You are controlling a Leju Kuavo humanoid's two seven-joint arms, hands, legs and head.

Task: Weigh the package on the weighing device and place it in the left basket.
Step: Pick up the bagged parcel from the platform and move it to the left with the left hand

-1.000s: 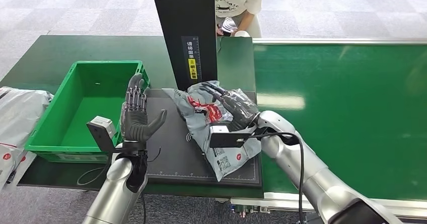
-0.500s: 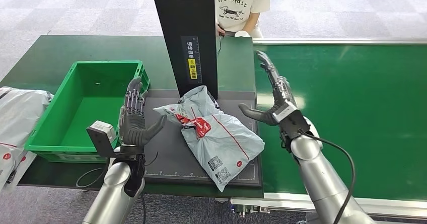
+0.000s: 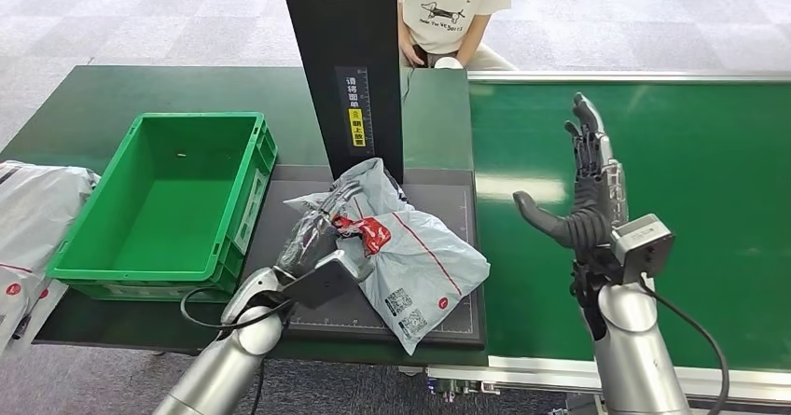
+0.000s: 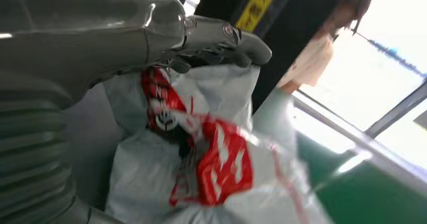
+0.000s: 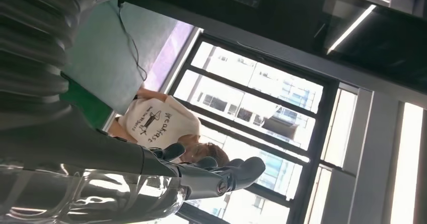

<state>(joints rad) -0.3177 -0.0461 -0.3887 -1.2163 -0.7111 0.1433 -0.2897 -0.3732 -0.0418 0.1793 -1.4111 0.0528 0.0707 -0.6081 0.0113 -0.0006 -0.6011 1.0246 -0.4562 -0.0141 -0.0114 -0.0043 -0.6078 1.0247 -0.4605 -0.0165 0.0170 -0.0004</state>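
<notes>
Table (image 3: pixel 84 107): dark green top | left: green basket (image 3: pixel 159 200), open side up | centre: black scale (image 3: pixel 308 289) with grey package (image 3: pixel 410 256) lying on it | right: bright green belt (image 3: pixel 672 172) adjoining | far left edge: grey bags (image 3: pixel 33 214)

Parcel-sorting station: conveyor (image 3: pixel 653 210), weighing device (image 3: pixel 373 284).

The head view looks forward and down over the worktop (image 3: pixel 112 98), the left wrist view sits close behind the left hand (image 4: pixel 221 45) at the shared grey package (image 3: pixel 410 256), and the right wrist view tilts up past the right hand (image 5: pixel 221 176) toward windows.
</notes>
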